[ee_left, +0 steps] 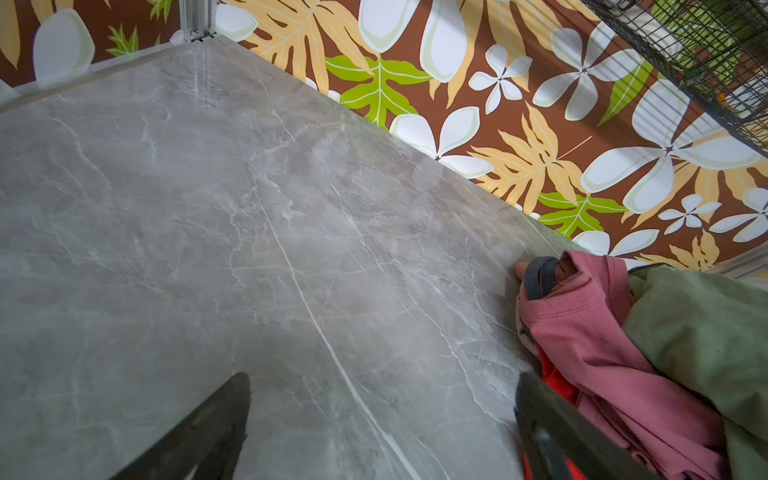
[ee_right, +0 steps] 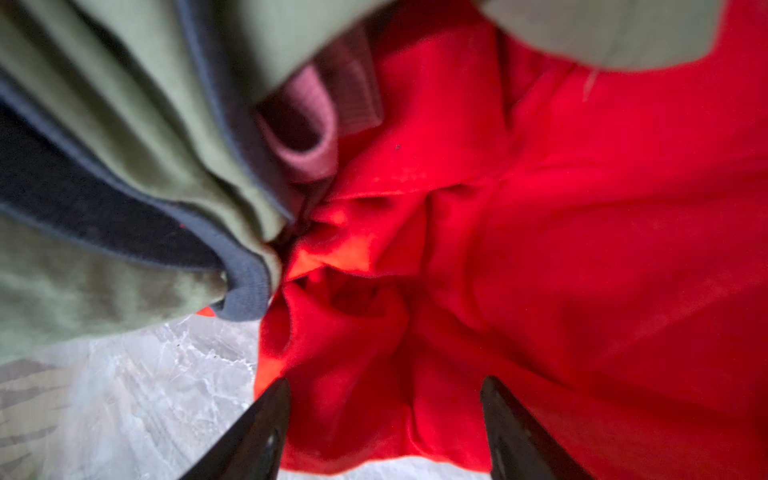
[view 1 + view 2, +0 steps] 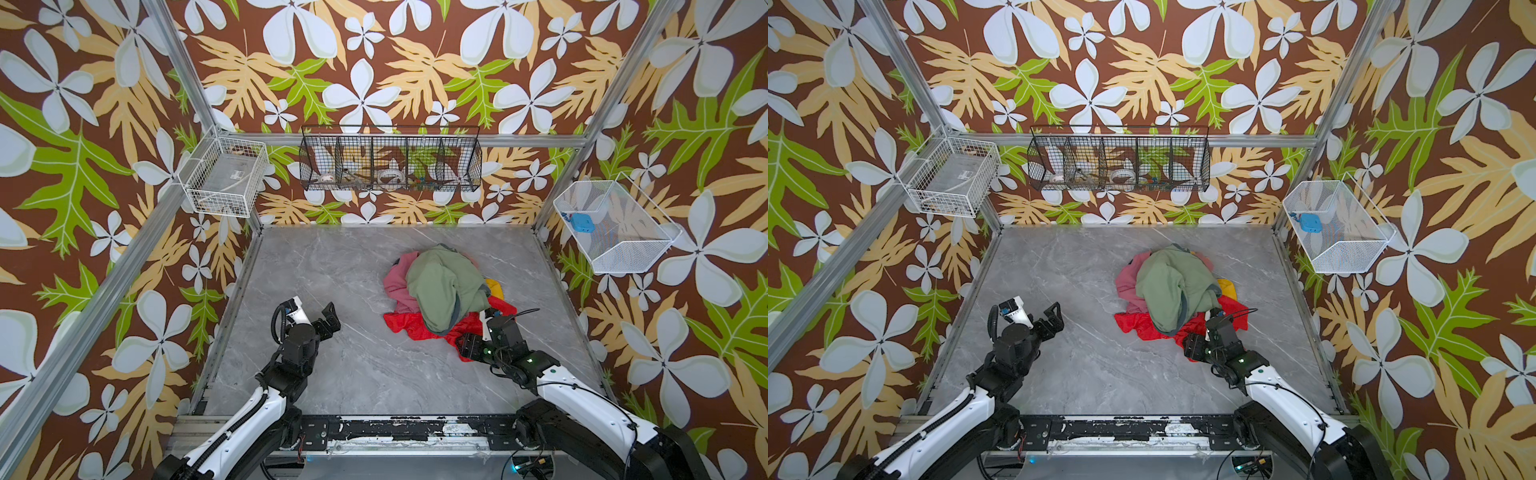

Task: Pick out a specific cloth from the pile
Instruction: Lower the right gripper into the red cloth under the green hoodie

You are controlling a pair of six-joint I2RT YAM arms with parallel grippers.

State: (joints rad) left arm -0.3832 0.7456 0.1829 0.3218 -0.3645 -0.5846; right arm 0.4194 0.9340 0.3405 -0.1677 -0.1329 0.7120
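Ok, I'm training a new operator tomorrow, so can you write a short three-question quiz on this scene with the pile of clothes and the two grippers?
1. Fill in: the left gripper hangs open over the bare ___.
2. True or false: the green garment lies on top of the pile.
3. The red cloth lies between the jaws of: A) the left gripper, B) the right gripper.

Key:
1. table
2. true
3. B
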